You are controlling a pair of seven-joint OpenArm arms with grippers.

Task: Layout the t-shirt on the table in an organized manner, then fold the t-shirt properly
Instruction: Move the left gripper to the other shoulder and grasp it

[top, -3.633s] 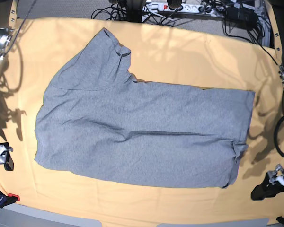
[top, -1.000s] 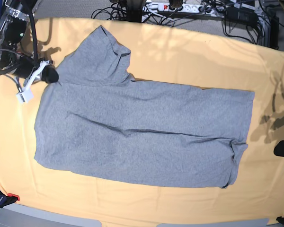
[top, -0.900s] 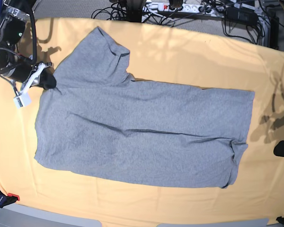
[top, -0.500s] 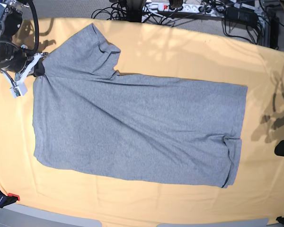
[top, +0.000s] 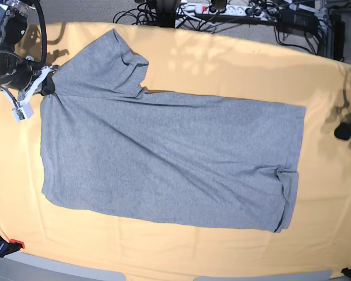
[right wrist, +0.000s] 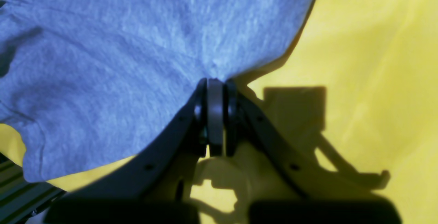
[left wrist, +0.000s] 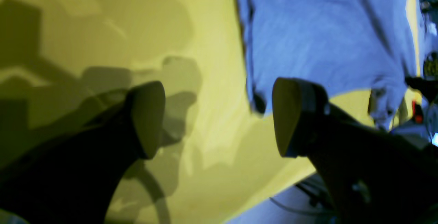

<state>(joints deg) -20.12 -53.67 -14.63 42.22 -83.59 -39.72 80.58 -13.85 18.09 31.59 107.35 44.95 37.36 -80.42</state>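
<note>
Right claw (top: 45, 84), pinched on the shirt (top: 164, 152) at its shoulder edge, has dragged it flatter across the table (top: 222, 64), easing creases; left claw (left wrist: 215, 118) wide, empty, approaching the hem.

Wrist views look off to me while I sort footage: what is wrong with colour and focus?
Left wrist view: the t-shirt reads bluish, the table greenish yellow, everything soft, the open left hand blurred. Right wrist view: same tint, sharper, hard shadows beside the right hand.
</note>
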